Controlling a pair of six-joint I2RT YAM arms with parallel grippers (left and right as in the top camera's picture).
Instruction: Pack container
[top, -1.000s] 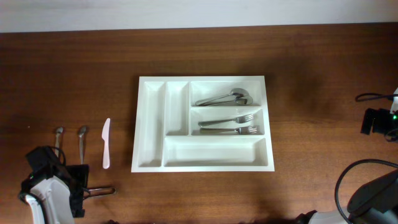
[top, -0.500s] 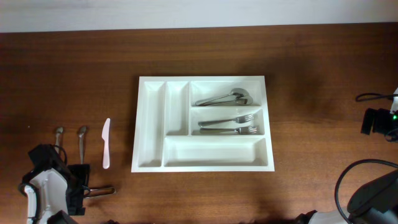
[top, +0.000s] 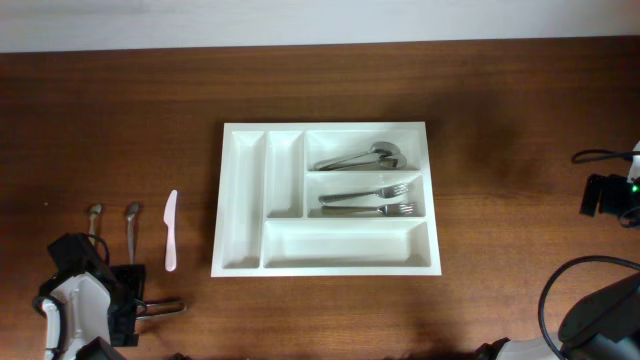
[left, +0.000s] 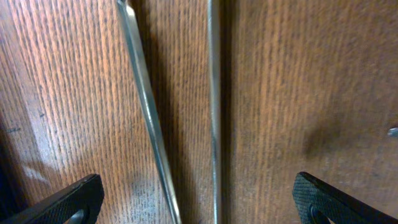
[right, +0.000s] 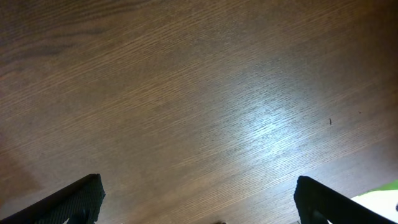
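The container (top: 243, 200) is a large white tray in the middle of the table. It holds spoons (top: 360, 157) in the top right compartment and forks (top: 368, 200) in the one below. Left of it lie a white plastic knife (top: 171, 230) and two metal utensils (top: 95, 217) (top: 133, 222). My left gripper (top: 126, 292) is low at the front left, just below them. In the left wrist view it is open (left: 199, 202), with two thin metal handles (left: 143, 106) (left: 214, 106) lying on the wood between its fingers. My right gripper (right: 199, 208) is open and empty over bare wood.
A metal piece (top: 165, 306) lies crosswise just right of the left gripper. The right arm (top: 600, 310) and a black device with a cable (top: 605, 192) are at the table's right edge. A pale wall strip runs along the far edge.
The left arm has lowered slightly toward the table. The tray, the utensils and the right arm have not moved.
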